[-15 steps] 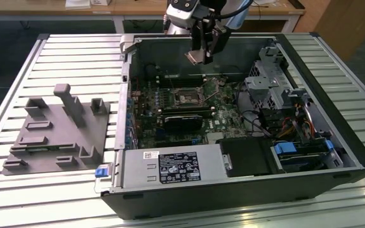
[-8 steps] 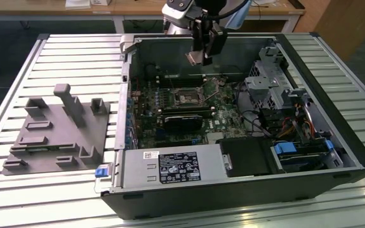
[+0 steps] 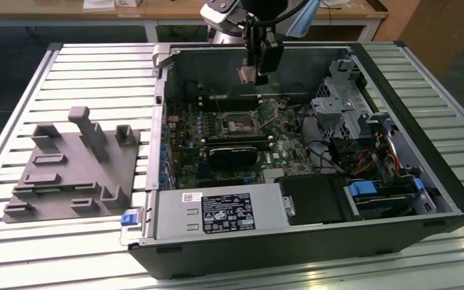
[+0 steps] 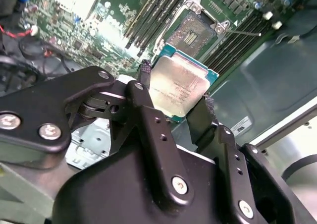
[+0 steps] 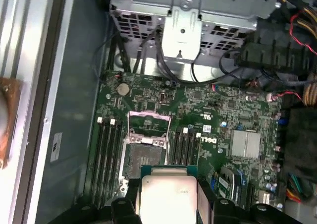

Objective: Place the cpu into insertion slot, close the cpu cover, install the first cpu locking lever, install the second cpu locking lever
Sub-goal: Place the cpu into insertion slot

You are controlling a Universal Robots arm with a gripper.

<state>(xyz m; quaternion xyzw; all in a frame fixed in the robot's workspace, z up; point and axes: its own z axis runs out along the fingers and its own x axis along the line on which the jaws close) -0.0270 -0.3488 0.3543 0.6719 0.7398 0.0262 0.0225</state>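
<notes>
My gripper hangs inside the open computer case, above the back of the green circuit board, shut on the cpu. The cpu is a flat square chip with a dull silver top, pinched by its edges between two black fingers. In the first wrist view the cpu hovers just off one edge of the insertion slot, a dark square socket with a metal rim. The cpu cover stands raised at the slot's far edge. The slot lies below and slightly nearer than the gripper in the exterior view.
The case walls surround the board. A black card and a power-supply box lie nearer the front. A metal drive cage and cables fill the exterior view's right. A grey fixture block sits on the slatted table.
</notes>
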